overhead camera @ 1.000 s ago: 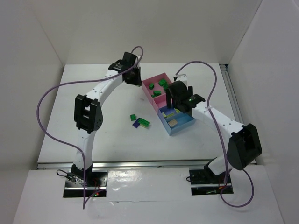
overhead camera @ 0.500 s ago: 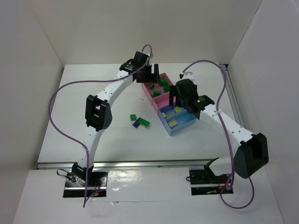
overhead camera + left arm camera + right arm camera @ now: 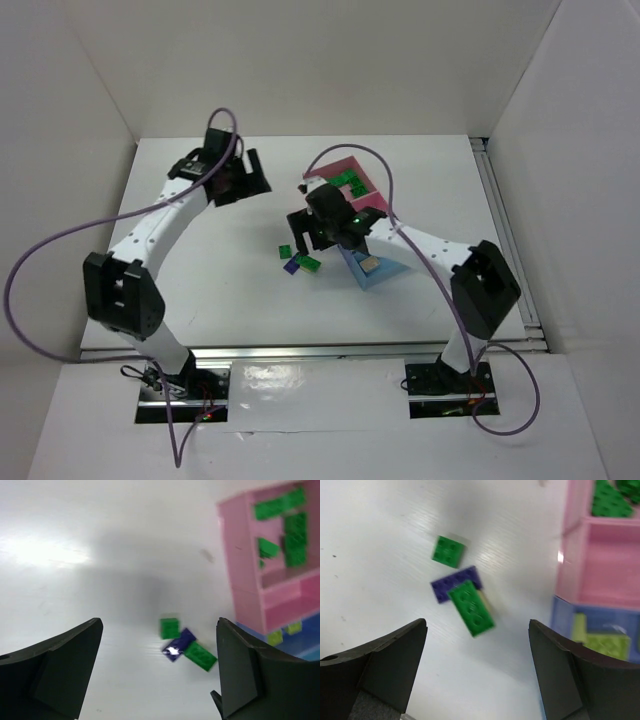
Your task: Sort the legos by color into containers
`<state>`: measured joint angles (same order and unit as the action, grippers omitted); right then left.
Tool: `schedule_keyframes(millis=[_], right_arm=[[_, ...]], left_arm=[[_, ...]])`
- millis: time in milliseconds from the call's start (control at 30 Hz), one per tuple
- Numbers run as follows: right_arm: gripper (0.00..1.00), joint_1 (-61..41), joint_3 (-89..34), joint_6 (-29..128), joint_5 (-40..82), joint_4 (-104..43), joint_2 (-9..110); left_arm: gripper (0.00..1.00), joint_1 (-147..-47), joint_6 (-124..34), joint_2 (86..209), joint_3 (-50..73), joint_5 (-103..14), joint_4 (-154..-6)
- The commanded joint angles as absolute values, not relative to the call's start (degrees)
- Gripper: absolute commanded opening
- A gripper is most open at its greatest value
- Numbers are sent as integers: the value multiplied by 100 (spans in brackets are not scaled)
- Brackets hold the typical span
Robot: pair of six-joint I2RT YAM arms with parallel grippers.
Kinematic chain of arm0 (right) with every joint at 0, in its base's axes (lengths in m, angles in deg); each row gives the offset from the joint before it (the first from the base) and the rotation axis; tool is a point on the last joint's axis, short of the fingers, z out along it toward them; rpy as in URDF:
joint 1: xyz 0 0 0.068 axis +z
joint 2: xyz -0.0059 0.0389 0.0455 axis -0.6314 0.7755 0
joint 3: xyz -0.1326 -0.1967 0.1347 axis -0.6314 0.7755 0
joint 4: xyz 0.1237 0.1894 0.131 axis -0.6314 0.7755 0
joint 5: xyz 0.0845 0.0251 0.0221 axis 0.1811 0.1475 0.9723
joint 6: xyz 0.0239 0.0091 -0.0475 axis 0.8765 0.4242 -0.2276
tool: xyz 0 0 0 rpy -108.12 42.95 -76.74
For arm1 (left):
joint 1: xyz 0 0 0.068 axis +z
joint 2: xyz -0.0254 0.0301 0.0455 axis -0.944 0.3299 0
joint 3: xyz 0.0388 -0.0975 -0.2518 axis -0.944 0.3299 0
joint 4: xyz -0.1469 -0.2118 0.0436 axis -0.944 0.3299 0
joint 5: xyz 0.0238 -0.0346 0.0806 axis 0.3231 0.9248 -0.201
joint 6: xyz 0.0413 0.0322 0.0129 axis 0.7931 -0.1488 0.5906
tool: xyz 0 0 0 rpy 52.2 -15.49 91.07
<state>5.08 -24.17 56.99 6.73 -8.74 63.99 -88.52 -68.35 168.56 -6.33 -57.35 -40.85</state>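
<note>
Four loose legos lie together on the white table: a small green square, a purple one, and a green rectangle lying partly over the purple and a pale yellow one. My right gripper hangs open just above and beside them, with nothing between its fingers. My left gripper is open and empty over bare table at the back left; its view shows the same green square, purple lego and green rectangle from a distance. The containers hold green legos in the far pink box and yellow-green ones in the periwinkle box.
The right arm covers the middle boxes in the top view; only the far pink box and the near light blue box show there. White walls stand close at the left and right. A metal rail runs along the near table edge.
My left gripper has opened wide and swung left, away from the far pink box. My right gripper has moved left from over the blue boxes to the loose legos.
</note>
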Motion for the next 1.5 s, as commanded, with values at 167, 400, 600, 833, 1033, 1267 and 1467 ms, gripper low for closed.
schedule_keyframes(millis=[167, 400, 600, 833, 1033, 1267, 1467], right_arm=[[94, 875, -3756, 5973, 550, -1293, 8005], [90, 1041, -4346, 5973, 550, -1214, 8964], [71, 1094, -4346, 5973, 497, -1214, 9166], [34, 1147, -4697, 5912, 235, -1004, 9394], [30, 1147, -5084, 5851, -337, -854, 9167], [30, 428, -4952, 5903, -619, -968, 8359], [30, -425, -5092, 6053, -689, -959, 8384]], left_arm=[[100, -7769, -7022, 15850, 650, -6127, -3956], [98, -7655, -6969, 15534, 763, -6408, -3964], [97, -7601, -6969, 15533, 817, -6356, -3965], [97, -7601, -6969, 15533, 878, -6303, -4027], [96, -7601, -7022, 15480, 940, -6303, -4140], [96, -7601, -7022, 15533, 940, -6171, -4141], [92, -7706, -7074, 15796, 940, -5916, -4202]])
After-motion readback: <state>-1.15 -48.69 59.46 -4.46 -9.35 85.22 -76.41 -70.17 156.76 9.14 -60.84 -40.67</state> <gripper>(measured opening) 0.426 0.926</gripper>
